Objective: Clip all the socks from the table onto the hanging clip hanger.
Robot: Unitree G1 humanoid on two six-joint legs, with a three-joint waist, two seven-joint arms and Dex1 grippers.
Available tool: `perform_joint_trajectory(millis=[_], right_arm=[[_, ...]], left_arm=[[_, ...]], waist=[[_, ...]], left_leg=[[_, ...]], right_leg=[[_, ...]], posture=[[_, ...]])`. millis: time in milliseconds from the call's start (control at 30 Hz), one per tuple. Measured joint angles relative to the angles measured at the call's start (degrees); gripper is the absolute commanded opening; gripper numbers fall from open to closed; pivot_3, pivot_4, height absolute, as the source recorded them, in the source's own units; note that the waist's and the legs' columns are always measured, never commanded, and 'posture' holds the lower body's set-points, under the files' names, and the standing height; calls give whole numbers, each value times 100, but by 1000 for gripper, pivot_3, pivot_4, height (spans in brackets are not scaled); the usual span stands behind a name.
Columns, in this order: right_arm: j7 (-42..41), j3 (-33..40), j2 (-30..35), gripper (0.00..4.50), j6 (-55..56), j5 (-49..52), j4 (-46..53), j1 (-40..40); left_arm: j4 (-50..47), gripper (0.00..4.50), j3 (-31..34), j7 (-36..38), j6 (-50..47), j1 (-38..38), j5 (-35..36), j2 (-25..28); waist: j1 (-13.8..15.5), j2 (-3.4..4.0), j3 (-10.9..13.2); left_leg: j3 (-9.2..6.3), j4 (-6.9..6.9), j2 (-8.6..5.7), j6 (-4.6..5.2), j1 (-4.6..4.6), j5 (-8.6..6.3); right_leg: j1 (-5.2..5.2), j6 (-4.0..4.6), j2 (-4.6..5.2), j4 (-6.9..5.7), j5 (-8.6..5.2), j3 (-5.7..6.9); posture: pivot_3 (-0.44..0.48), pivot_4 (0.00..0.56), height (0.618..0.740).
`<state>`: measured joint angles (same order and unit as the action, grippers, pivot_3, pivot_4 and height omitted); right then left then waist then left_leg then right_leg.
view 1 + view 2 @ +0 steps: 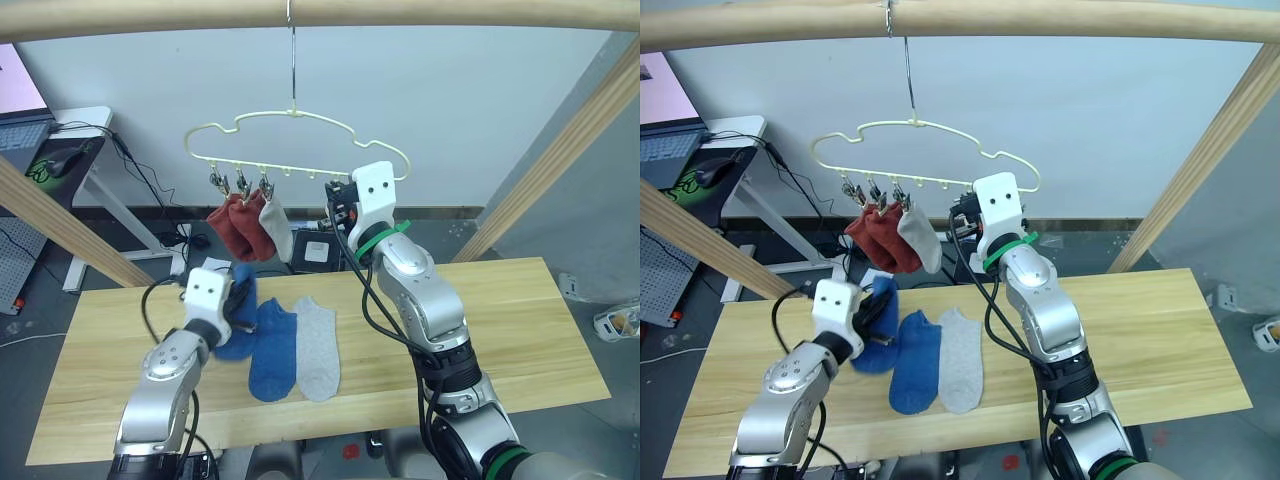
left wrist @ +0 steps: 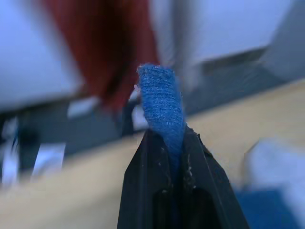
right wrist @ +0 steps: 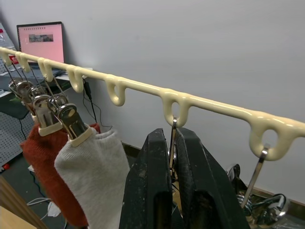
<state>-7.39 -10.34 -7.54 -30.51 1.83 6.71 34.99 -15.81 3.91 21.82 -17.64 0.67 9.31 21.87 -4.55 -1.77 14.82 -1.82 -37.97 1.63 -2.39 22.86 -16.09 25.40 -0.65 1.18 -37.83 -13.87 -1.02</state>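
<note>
The pale yellow clip hanger (image 1: 296, 134) hangs by its hook from the top pole. Two rust red socks (image 1: 234, 228) and a light grey sock (image 1: 277, 229) are clipped at its left end. My right gripper (image 1: 338, 193) is raised to the hanger's lower bar and is shut on a metal clip (image 3: 172, 136) right of the hung socks. On the table (image 1: 520, 330) lie a blue sock (image 1: 273, 352) and a grey sock (image 1: 318, 348) side by side. My left gripper (image 1: 238, 298) is shut on the cuff of another blue sock (image 2: 162, 102), lifting that end while the rest trails on the table.
A horizontal wooden pole (image 1: 420, 12) crosses overhead, and slanted poles stand at the left (image 1: 60, 225) and right (image 1: 560, 170). A desk with a laptop (image 1: 20, 130) and cables sits behind the table at the left. The table's right half is bare wood.
</note>
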Motion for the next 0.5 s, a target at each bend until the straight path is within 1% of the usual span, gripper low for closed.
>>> perform_joint_trajectory(millis=[100, 233, 367, 500], right_arm=[[3, 26, -1, 0, -100, 62, 128, 2], [11, 67, -6, 0, -328, 173, 275, 59], [9, 73, -9, 0, -600, 299, 445, 75], [6, 60, -9, 0, -770, 413, 515, 102]], left_arm=[[-73, 9, -436, 141, 431, 100, -337, 70], [51, 9, -889, 116, 1001, 378, -849, 63], [618, 9, -1127, -197, 1550, 754, -1476, 13], [1154, 9, -1256, -502, 1987, 1105, -1911, -85]], waist=[[-21, 0, 0], [-38, 0, 0], [-43, 1, 0], [-44, 1, 0]], left_leg=[[2, 2, 0, 0, 2, 0], [2, 1, 2, 1, 1, 0], [4, -1, 0, 2, 1, 0], [14, -1, 0, 2, 4, 0]], right_leg=[[3, 0, -2, 0, 0, 0], [4, 0, -6, -5, 0, 0], [4, -1, -9, -9, 0, 4], [10, -1, -9, -11, 0, 7]], posture=[[-119, 244, 740], [-127, 242, 740], [-144, 238, 740], [-146, 237, 740]])
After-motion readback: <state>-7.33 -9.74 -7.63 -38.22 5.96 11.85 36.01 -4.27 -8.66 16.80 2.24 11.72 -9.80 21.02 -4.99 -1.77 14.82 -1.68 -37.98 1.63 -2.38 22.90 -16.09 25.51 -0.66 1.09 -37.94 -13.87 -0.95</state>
